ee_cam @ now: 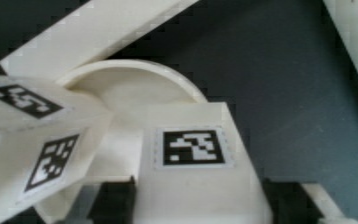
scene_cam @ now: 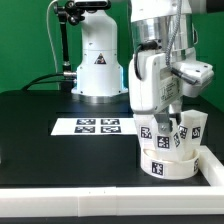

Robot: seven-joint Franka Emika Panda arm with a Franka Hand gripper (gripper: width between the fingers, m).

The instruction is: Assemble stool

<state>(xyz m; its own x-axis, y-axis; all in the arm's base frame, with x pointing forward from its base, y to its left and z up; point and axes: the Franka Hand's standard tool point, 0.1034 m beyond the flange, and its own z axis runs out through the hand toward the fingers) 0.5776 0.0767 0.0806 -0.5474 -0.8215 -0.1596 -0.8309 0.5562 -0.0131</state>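
End effector (scene_cam: 172,112) closed on a leg (ee_cam: 188,150) standing on the seat (scene_cam: 168,163); other legs (scene_cam: 190,128) just beside it.

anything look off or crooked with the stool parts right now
Yes: the legs standing on the round seat lean at different angles, splaying apart instead of standing straight. The tool sits among them; it is closed on one of them.

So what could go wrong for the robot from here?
The tool hangs right over the legs standing on the round seat, so a small sideways nudge could tip one. The seat sits near the white rail at the table's corner, so a shove might jam it there.
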